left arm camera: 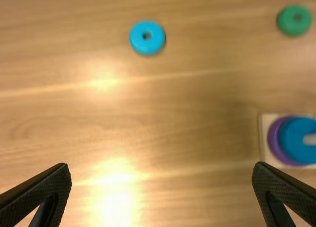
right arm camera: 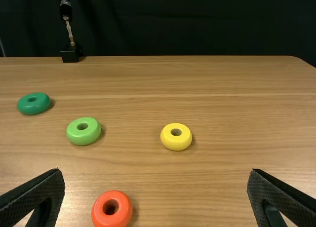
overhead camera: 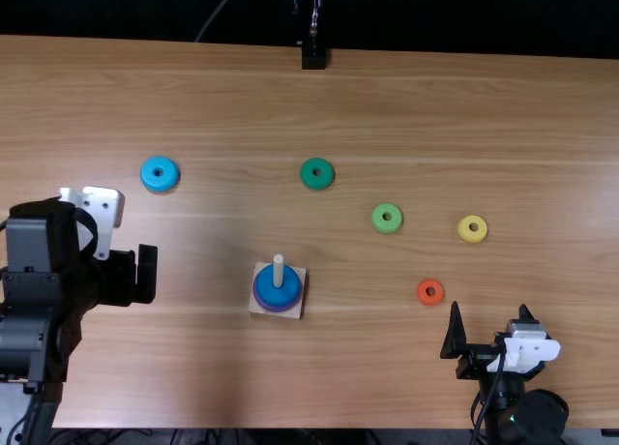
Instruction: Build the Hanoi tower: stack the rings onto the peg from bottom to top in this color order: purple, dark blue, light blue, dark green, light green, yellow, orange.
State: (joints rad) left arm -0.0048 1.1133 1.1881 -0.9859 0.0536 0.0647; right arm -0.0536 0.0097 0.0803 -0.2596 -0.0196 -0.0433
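The left gripper (overhead camera: pixel 145 274) is above the left part of the table (overhead camera: pixel 222 97), and its two fingers are spread widely, with nothing between them. To its right stands the peg (overhead camera: pixel 279 263), upright on a light square base (left arm camera: pixel 264 133). The purple ring (left arm camera: pixel 274 142) is at the bottom of this peg, and the dark blue ring (overhead camera: pixel 290 292) lies on top of it. The light blue ring (overhead camera: pixel 150 173) lies on the table, farther forward than the left gripper.

The right gripper (overhead camera: pixel 489 324) also has its fingers wide apart, with nothing held. Near it, forward and a little to the left, is the orange ring (overhead camera: pixel 422 291). The yellow ring (overhead camera: pixel 464 229) is farther ahead of this gripper. The light green ring (overhead camera: pixel 377 218) is forward and to its left, and the dark green ring (overhead camera: pixel 307 174) lies farther in this same direction.
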